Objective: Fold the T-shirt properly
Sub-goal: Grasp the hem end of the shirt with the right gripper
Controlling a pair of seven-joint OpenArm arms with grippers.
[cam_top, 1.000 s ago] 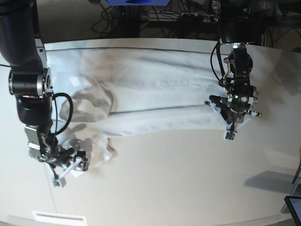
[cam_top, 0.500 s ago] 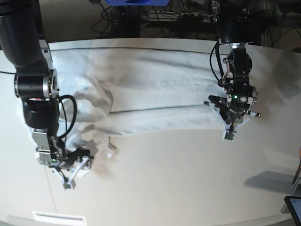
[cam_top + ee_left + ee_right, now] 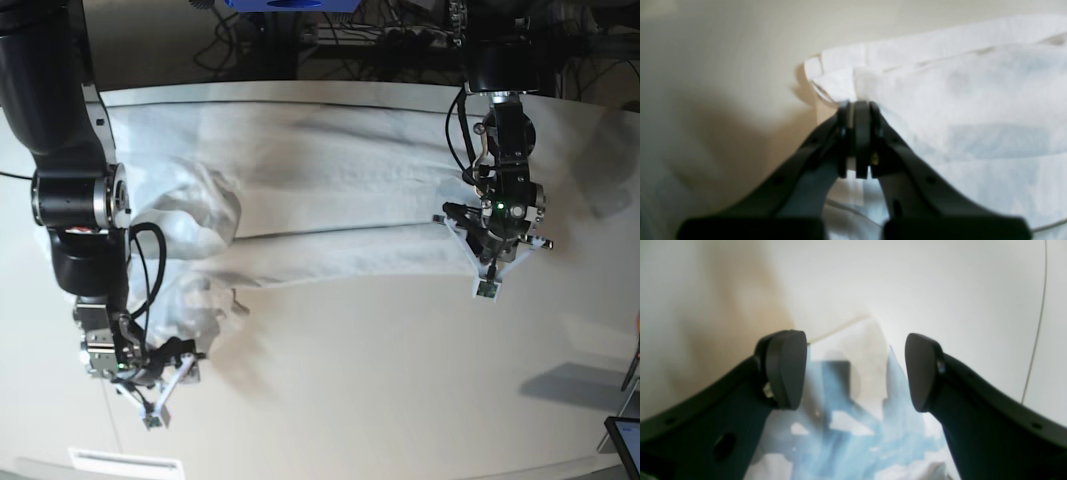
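T-shirt [image 3: 320, 190] spread across tabletop's [image 3: 400, 380] far half, one end bunched. Left gripper [image 3: 857, 140] clenched on T-shirt's folded edge. Right gripper [image 3: 855, 373] released, jaws wide above bunched cloth near tabletop's front corner.
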